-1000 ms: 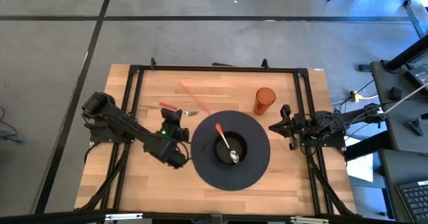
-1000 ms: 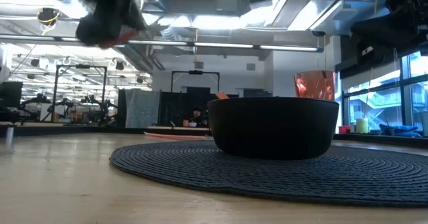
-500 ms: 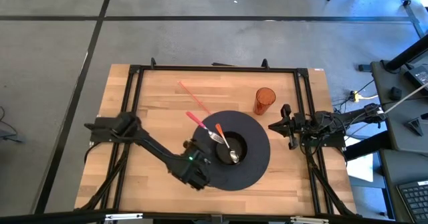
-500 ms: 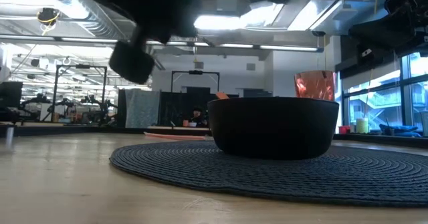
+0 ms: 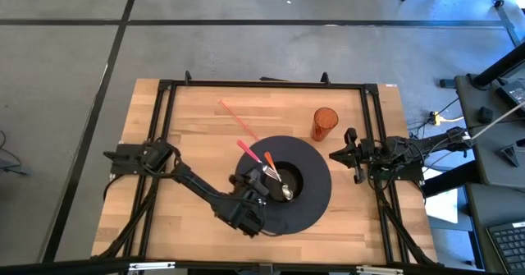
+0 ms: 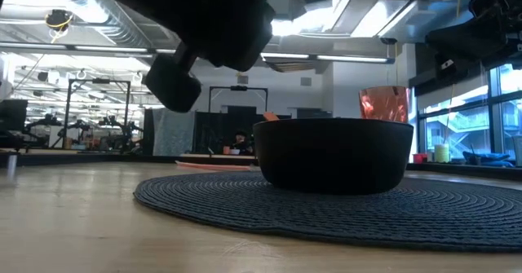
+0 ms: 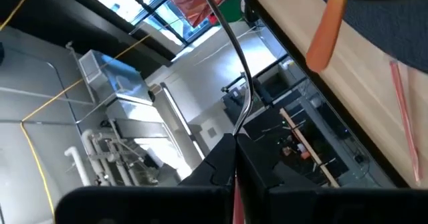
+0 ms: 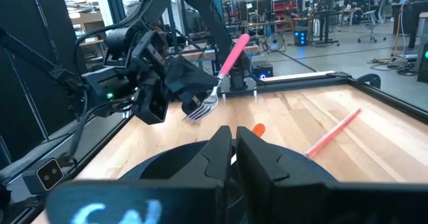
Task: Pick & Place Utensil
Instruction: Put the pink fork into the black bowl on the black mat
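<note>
A fork with a pink handle (image 5: 247, 151) hangs over the left rim of the black bowl (image 5: 289, 179), with my left gripper (image 5: 263, 181) shut on it. The bowl stands on a round dark mat (image 5: 316, 205). An orange-handled spoon (image 5: 270, 159) rests in it, handle leaning on the far-left rim. The right wrist view shows the fork's tines (image 8: 196, 111) jutting out below my left gripper (image 8: 198, 90). My right gripper (image 5: 338, 153) waits shut at the mat's right edge. My left gripper pinches the fork's metal neck (image 7: 235, 132) between its two fingers, close to the tines. The fingers come level from the table's near-left side and lie across the neck. The fork is lifted clear and tilted, its pink handle (image 8: 231, 52) rising up and away from the tines.
A pink stick (image 5: 235, 119) lies on the wood at the far left of the mat. An orange cup (image 5: 325, 123) stands beyond the mat's far right. A black frame rail (image 5: 262, 84) runs around the table top.
My left gripper has carried the fork from the table's left-centre toward the right and near edges and down to the bowl, rolling its wrist as it went. The fork has turned with it, so the handle now points far-left. In the last half second it only crept closer.
</note>
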Action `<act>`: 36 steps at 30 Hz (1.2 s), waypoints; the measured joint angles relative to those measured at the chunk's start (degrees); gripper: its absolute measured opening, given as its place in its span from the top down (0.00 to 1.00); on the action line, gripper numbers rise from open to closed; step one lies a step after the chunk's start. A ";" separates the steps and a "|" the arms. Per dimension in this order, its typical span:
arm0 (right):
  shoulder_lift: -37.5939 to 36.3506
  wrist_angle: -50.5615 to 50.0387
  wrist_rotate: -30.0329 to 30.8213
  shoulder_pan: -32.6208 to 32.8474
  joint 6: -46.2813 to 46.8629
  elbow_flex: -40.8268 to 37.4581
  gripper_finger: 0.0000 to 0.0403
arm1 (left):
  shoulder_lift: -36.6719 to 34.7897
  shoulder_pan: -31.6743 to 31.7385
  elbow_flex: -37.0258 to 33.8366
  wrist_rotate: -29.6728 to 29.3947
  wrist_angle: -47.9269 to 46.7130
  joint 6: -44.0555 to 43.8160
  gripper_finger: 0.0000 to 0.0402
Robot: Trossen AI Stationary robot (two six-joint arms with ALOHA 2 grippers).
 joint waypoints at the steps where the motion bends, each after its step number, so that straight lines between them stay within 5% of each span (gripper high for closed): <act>1: 0.02 0.00 0.00 0.01 0.00 0.00 0.94 | 0.00 0.00 0.00 -0.01 1.49 1.28 1.00; 6: 0.00 0.00 0.00 0.02 0.07 0.00 0.94 | 2.67 -0.38 0.03 0.19 10.20 10.86 1.00; 36: 0.00 -0.02 0.00 0.00 0.00 0.00 0.94 | 7.26 0.77 0.00 5.42 13.43 16.53 1.00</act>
